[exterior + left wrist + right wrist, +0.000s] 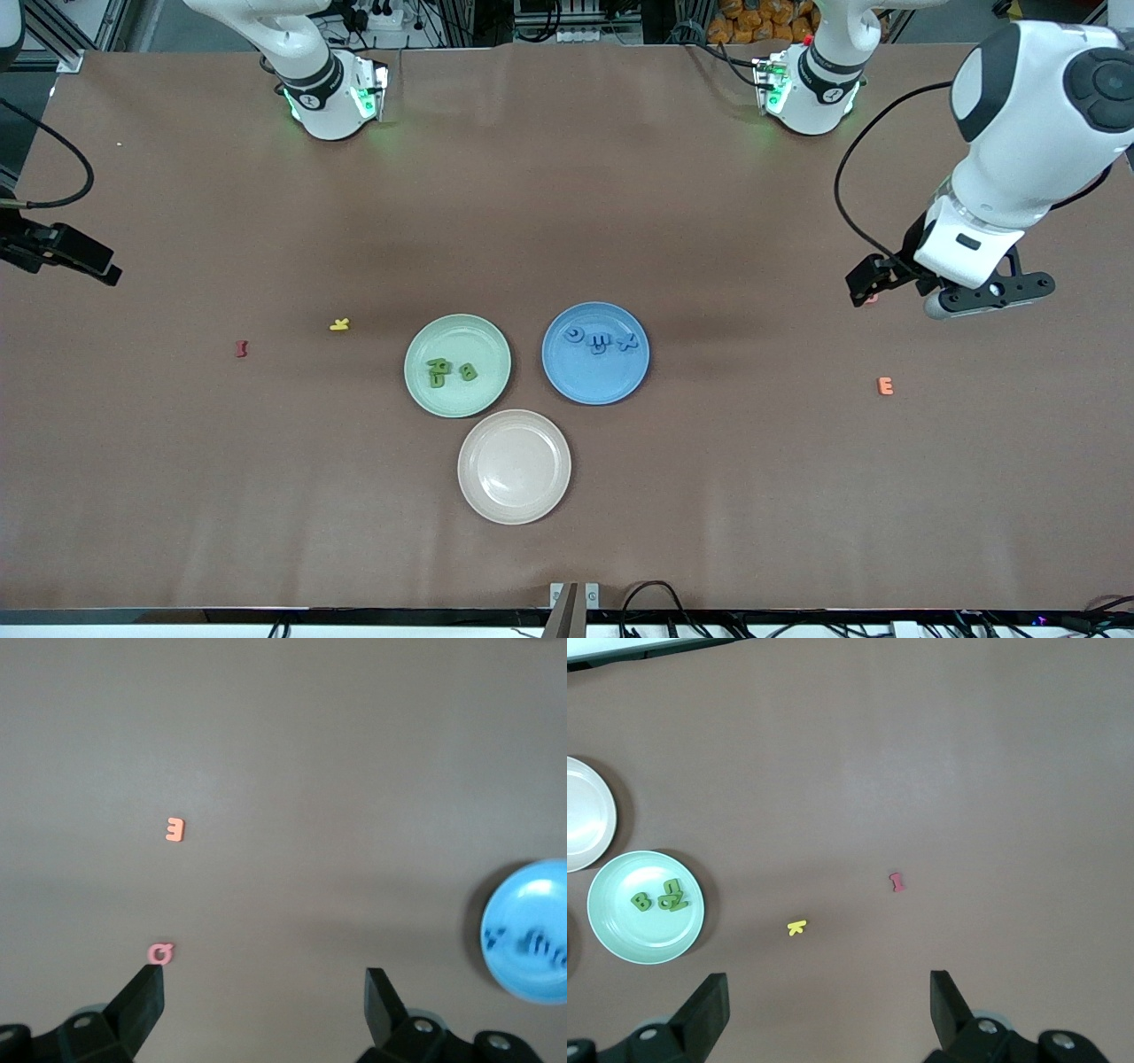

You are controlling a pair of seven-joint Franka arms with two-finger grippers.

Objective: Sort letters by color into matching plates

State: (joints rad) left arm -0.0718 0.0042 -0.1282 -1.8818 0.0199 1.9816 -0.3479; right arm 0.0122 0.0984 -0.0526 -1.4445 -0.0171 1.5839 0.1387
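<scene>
front view: green letters point(450, 371) lay in the mint plate point(416, 381), blue letters point(601, 338) in the blue plate point(585, 385); beige plate point(514, 466) nearer the camera. yellow letter point(339, 324) and red letter point(240, 349) lay toward the right arm's end, orange letter point(885, 385) toward the left arm's.

left wrist view: left gripper point(264, 992) hung wide open, holding nothing, over bare table by the pink letter point(159, 953).

right wrist view: right gripper point(829, 997) was wide open, nothing held.

left gripper point(266, 1001) raised, jaws wide | right gripper point(828, 1005) raised, jaws wide
</scene>
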